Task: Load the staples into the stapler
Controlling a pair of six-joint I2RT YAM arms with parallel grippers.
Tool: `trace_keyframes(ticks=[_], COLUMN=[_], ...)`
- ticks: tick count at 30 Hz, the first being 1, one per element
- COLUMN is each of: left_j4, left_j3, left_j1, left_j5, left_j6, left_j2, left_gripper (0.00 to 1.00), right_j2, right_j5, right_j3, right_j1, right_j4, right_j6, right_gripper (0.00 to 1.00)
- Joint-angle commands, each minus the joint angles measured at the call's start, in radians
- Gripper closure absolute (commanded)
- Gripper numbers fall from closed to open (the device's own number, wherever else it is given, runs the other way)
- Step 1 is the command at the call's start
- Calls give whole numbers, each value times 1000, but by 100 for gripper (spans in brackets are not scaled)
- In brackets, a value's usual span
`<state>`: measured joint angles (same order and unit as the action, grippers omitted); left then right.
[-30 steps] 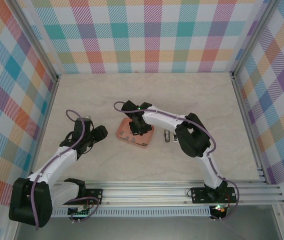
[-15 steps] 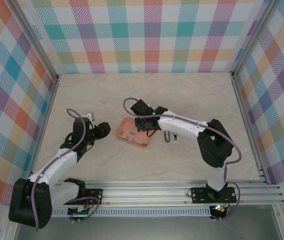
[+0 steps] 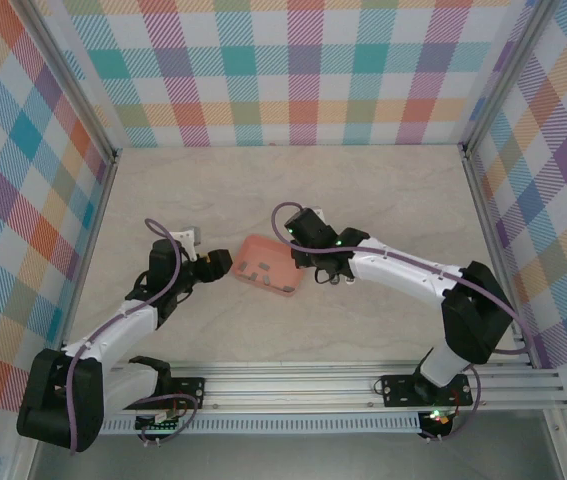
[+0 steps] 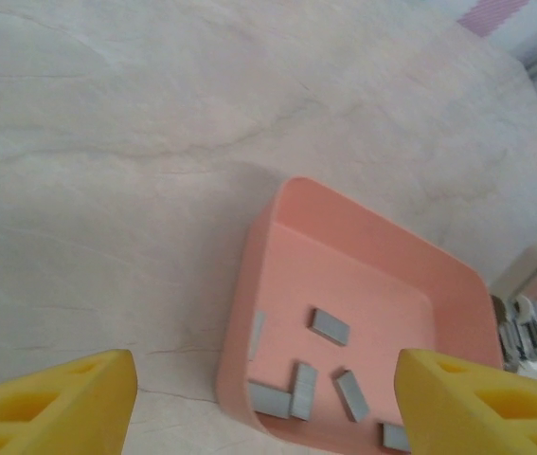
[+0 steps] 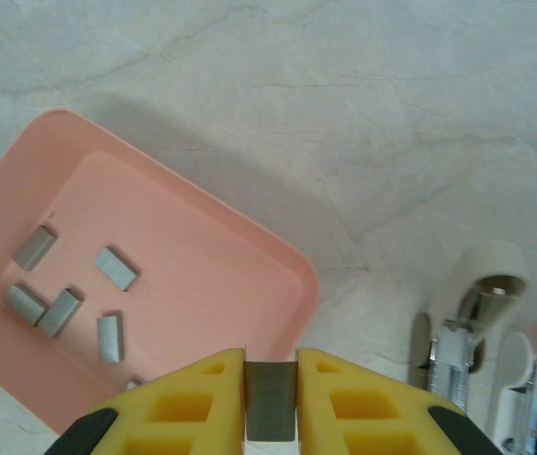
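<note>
Shifted since the earlier frames: right gripper (image 5: 271, 358), carried off the salmon-pink tray (image 4: 363, 216) to just past the tray's right rim; left gripper (image 3: 221, 264), brought in close to the tray's left rim, its jaws spread wider than before. Item, right gripper: yellow fingers (image 5: 344, 403) drawn together and clamped on one flat grey staple strip (image 5: 271, 403), the strip standing upright in the narrow slot between the pads, above bare table just off the tray's right corner. Item, left gripper: yellow fingers (image 4: 55, 403) well apart, nothing between them; seen from the left wrist, the tray's near-left corner lies in the gap ahead of the tips, not touched. Item, tray: shallow, rectangular, rounded corners, lying flat and turned at an angle. Item, staples (image 4: 330, 325): several short grey strips loose on the tray floor, gathered toward the tray's left and near sides, one leaning along the left wall, all apart from both sets of jaws. Item, stapler (image 5: 488, 275): white body with chrome parts, lying just beyond the tray's right rim and beside the right gripper's tips; whether it is open cannot be told. Item, table (image 4: 107, 142): pale marbled surface under the tray. Item, plaid walls (image 3: 303, 70): pastel check panels enclosing the table behind and to both sides of the tray.
</note>
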<state>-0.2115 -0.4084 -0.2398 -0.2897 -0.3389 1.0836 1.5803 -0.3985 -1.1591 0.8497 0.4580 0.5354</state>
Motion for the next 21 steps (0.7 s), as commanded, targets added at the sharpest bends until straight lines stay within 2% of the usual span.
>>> trace_keyframes(ticks=[1,7,11,21], left_j4=[-69,-33,-24,-4], left_j3=[-10,-61,-70,-99], left_j1=[-19,-57,-84,-91], left_j5=[-79,-99,-73,-81], left_j6=[43,66,86,116], left_j2=[13,32,18,72], left_gripper=[27,27,25,25], right_j2=[-60,-101,-103,-102], right_j5=[-47,-24,9,62], right_j3=[56,131,180,270], right_j1=[-19,-59,-85,-130], right_j4=[-17,-27,-43,-103], right_j6=[-4,-24,-62,-81], right_gripper=[82,82,82,82])
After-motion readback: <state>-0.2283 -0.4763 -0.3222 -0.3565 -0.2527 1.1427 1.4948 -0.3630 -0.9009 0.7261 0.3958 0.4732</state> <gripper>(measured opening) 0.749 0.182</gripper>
